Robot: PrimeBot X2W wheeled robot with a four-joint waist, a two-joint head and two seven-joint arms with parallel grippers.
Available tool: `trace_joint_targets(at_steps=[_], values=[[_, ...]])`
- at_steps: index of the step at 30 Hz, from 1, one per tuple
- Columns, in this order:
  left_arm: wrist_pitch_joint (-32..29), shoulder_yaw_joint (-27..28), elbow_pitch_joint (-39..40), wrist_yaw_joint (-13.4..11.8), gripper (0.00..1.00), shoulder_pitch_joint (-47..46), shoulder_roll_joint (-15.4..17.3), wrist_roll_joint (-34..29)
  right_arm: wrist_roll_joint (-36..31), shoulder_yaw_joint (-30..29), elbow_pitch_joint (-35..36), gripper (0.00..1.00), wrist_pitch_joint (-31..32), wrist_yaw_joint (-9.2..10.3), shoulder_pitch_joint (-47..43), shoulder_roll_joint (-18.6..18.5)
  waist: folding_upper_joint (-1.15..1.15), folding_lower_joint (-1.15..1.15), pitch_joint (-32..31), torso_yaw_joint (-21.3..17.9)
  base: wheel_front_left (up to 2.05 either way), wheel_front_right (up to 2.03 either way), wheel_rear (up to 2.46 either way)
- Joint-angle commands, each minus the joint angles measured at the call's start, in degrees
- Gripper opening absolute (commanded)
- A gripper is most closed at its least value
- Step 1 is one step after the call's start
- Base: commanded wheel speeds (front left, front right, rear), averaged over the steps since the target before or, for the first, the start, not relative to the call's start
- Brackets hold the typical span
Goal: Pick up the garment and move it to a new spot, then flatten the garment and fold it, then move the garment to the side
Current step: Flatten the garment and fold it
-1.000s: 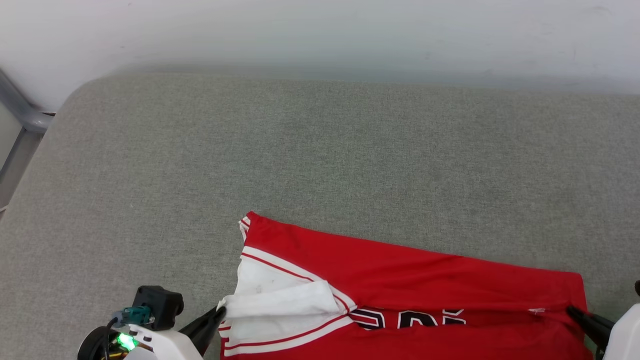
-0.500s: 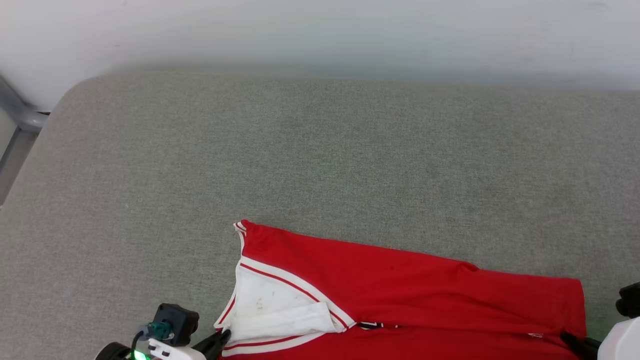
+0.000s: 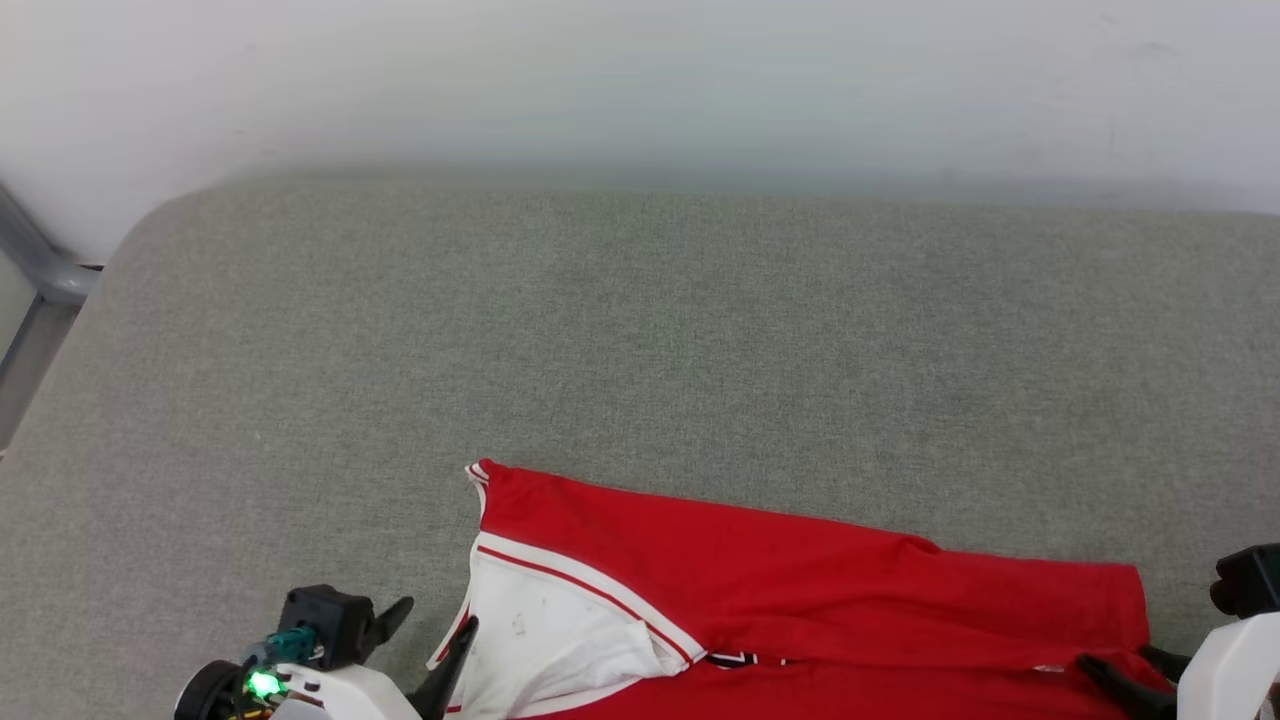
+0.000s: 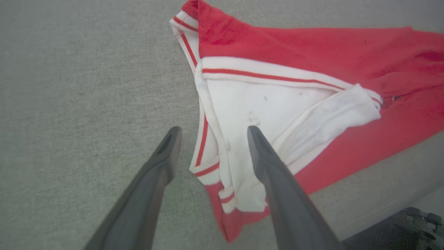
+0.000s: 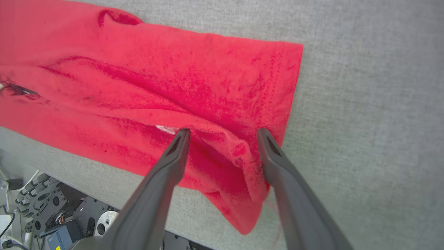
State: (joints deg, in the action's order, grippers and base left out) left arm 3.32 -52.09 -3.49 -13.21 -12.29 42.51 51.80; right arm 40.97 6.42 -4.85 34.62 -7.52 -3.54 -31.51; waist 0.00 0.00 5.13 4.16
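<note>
The garment (image 3: 800, 580), a red shirt with white sleeves and striped trim, lies folded along the near edge of the grey cushion (image 3: 640, 330). My left gripper (image 3: 435, 628) stands open at its white sleeve (image 4: 270, 111), fingers (image 4: 163, 159) spread over the sleeve's striped edge and holding nothing. My right gripper (image 3: 1120, 668) is open at the garment's red hem corner (image 5: 242, 152), with loose cloth lying between its fingers (image 5: 177, 152). The chest lettering is mostly tucked under a fold.
A pale wall (image 3: 640, 80) runs behind the cushion. A grey metal frame (image 3: 40, 270) shows at the far left. The cushion's near edge (image 5: 86, 166) drops off to the robot's dark base (image 5: 52, 211) below.
Both grippers have opened and let go of the garment, which now rests on the cushion. The red upper layer settled lower, hiding most of the lettering. The camera view shifted slightly.
</note>
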Motion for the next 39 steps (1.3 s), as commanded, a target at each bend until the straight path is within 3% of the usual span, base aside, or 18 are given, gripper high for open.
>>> trace_joint_targets(at_steps=[1,11,17,28,39], values=[[1.19,0.74,0.20,-0.39,1.00,-0.44,-0.38,0.23,0.58,-0.56,0.61,1.00,0.57,0.07,0.18,0.15,0.00,0.00,-1.12,-0.13,0.00,0.00,0.00],[11.42,9.73,3.28,-5.42,1.00,0.60,-3.66,-1.44,-0.16,-8.67,7.22,1.00,9.99,0.06,-0.20,5.02,0.00,0.00,-3.40,-0.24,0.00,0.00,0.00],[11.95,17.67,6.24,-6.42,1.00,2.08,-7.32,-9.30,-4.61,-15.03,7.02,1.00,14.76,0.06,1.96,10.94,0.00,0.00,-2.43,0.24,0.00,0.00,0.00],[11.86,31.25,6.81,-2.46,1.00,7.67,-14.28,-24.36,-14.48,-27.31,3.05,1.00,20.93,0.06,5.22,21.54,0.00,0.00,1.02,1.29,0.00,0.00,0.00],[11.86,36.00,3.27,3.56,1.00,8.09,-19.99,-30.61,-17.31,-31.14,-2.58,1.00,21.36,0.06,6.80,25.66,0.00,0.00,4.37,2.63,0.00,0.00,0.00]])
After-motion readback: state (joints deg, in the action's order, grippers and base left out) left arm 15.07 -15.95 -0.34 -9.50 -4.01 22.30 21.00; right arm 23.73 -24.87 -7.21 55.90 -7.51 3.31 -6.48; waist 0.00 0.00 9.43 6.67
